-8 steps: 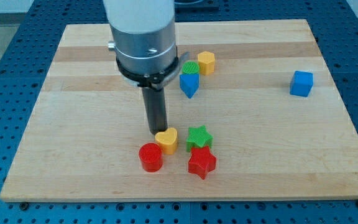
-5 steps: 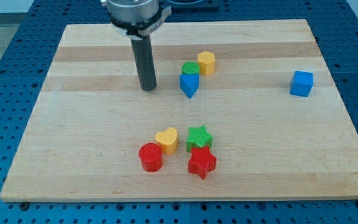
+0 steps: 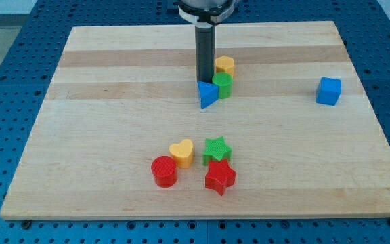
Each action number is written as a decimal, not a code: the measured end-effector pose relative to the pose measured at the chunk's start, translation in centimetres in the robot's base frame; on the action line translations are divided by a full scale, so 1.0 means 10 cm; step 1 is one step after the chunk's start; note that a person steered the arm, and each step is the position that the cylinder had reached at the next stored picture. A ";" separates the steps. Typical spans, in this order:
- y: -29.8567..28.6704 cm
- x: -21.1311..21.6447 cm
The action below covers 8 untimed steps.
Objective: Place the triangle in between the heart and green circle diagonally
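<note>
The blue triangle [image 3: 208, 94] lies near the board's middle top. The green circle [image 3: 223, 85] touches its upper right side. The yellow heart [image 3: 182, 152] lies lower down, left of the green star [image 3: 217, 148]. My tip [image 3: 204, 81] stands right at the triangle's top edge, just left of the green circle, touching or nearly touching both.
A yellow hexagon [image 3: 225, 66] sits just above the green circle. A red circle [image 3: 164, 171] and a red star [image 3: 220, 177] lie below the heart and the green star. A blue cube [image 3: 328, 91] is at the right. The wooden board [image 3: 100, 102] ends on all sides.
My tip went from beside the heart up and then right to the triangle's top. The green circle shifted right and down; the triangle turned slightly.
</note>
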<state>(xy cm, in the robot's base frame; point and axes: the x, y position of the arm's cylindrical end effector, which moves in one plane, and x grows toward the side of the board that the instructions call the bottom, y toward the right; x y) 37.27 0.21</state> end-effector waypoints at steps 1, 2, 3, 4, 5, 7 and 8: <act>-0.02 0.18; -0.14 0.29; -0.15 0.41; -0.15 0.50; -0.15 0.59; -0.15 0.81; -0.15 0.91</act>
